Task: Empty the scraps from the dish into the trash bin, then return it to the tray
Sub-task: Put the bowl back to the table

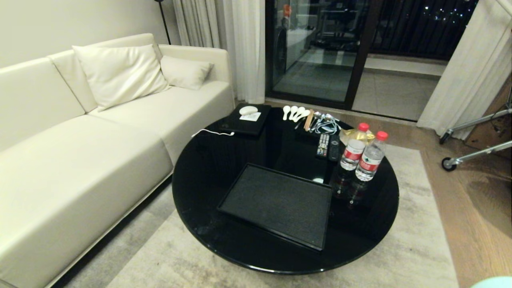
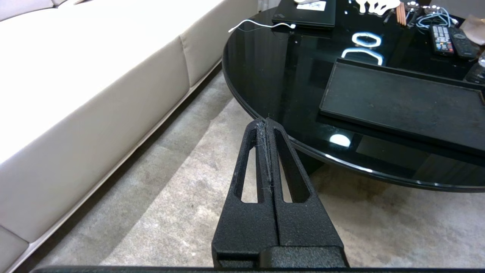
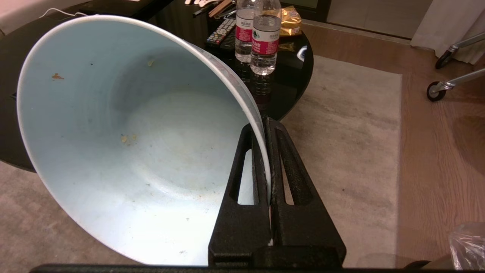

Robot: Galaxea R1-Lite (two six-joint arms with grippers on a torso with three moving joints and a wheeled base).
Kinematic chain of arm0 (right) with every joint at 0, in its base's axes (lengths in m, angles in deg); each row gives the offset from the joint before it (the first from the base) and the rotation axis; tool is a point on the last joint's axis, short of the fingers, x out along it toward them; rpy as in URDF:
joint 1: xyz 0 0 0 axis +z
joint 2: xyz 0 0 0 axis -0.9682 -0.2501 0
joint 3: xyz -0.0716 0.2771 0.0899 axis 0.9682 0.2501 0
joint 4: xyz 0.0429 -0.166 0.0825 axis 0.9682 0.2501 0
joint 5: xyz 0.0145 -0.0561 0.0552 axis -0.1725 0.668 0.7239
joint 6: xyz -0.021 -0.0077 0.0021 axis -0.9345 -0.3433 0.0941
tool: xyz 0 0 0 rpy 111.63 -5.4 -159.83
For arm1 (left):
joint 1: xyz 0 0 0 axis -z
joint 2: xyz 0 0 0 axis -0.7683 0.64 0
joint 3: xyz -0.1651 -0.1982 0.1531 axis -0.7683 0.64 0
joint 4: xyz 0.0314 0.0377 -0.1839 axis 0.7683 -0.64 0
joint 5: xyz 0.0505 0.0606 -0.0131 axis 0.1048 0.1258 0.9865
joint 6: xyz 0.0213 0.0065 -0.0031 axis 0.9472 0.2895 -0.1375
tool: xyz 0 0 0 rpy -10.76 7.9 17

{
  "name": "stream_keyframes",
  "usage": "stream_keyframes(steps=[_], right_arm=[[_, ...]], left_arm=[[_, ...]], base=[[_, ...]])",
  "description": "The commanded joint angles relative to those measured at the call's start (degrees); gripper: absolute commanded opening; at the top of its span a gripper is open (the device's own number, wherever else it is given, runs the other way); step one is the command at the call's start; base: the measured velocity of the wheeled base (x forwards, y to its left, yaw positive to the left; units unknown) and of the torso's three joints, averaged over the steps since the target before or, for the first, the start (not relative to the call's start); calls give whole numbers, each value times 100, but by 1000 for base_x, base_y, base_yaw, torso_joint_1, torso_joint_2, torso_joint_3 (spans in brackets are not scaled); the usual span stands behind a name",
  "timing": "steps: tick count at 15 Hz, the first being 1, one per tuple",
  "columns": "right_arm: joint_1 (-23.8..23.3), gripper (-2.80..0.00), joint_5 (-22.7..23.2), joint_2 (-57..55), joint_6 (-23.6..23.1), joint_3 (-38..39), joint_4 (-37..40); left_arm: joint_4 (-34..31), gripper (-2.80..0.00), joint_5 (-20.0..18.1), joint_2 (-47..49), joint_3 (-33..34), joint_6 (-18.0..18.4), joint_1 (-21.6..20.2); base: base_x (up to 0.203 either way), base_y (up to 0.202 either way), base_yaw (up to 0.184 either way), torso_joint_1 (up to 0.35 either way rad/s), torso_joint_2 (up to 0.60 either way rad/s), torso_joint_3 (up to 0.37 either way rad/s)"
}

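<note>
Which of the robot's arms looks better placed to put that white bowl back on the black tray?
The right. Its gripper already pinches the rim of the emptied white bowl, near the flat black rectangular tray. The left gripper is shut and empty.

Dish (image 3: 125,151): lower rim cut off at the right wrist view's edge. Trash bin (image 3: 468,246): only a corner of crinkled liner shows. Bottle (image 3: 265,34) caps cropped. Remote (image 1: 323,145) buttons unreadable.
</note>
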Motion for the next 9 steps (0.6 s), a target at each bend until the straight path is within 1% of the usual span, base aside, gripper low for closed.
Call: stream_keyframes(steps=[1, 9], right_arm=[[-6, -280, 2, 0, 6, 0, -2], [1, -280, 2, -5, -3, 0, -2]], left_arm=[[2, -280, 2, -2, 0, 3, 0], [2, -280, 2, -2, 0, 3, 0]], base=[[0, 0, 0, 0, 0, 0], [0, 0, 0, 0, 0, 0]])
